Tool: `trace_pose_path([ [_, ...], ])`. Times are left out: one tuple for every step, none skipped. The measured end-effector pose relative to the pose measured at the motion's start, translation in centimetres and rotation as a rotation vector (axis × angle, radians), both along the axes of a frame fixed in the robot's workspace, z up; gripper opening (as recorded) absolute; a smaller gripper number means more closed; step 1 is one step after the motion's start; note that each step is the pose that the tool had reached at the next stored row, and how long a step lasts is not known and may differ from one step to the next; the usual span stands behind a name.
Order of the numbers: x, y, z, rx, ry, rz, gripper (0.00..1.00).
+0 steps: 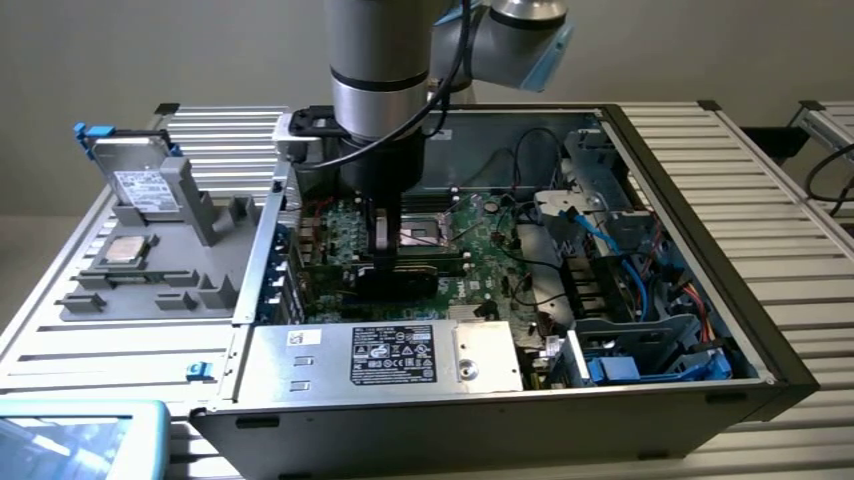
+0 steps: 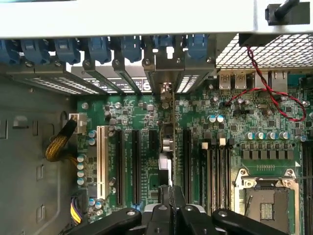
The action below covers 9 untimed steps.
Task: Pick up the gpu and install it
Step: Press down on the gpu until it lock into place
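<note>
Over motherboard (image 2: pixel 146 127): gripper (image 2: pixel 171 208) clamping gpu (image 2: pixel 167 142)

- The arm (image 1: pixel 380 50) is seen as a round silver-grey tube, ringed by a black band near its lower end.
- A grey joint with a pale blue cap (image 1: pixel 527 35) is seen behind it.
- A black cable is looped alongside the tube.
- The claw (image 2: pixel 172 208) is built of black angular links with silver screws.
</note>
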<state>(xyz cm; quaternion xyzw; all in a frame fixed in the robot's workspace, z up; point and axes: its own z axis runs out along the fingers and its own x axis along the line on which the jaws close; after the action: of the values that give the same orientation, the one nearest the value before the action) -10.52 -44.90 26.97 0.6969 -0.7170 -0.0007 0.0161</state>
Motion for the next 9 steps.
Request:
trace_pose_path([
  [0.0, 0.0, -0.15, 0.0027, 0.0001, 0.0, 0.12],
  [0.0, 0.0, -0.31, 0.0043, 0.0002, 0.0, 0.12],
  [0.0, -0.02, -0.45, 0.0043, 0.0006, 0.0, 0.12],
  [0.0, -0.03, -0.56, 0.0039, 0.0011, 0.0, 0.12],
  [0.0, -0.03, -0.61, 0.0042, 0.0015, 0.0, 0.12],
  [0.0, -0.01, -0.58, 0.005, 0.0023, 0.0, 0.12],
  [0.0, 0.02, -0.31, 0.0073, 0.0027, 0.0, 0.12],
  [0.0, 0.01, 0.17, 0.0068, 0.0039, 0.0, 0.12],
  [0.0, -0.01, 0.66, 0.0058, 0.0056, 0.0, 0.12],
])
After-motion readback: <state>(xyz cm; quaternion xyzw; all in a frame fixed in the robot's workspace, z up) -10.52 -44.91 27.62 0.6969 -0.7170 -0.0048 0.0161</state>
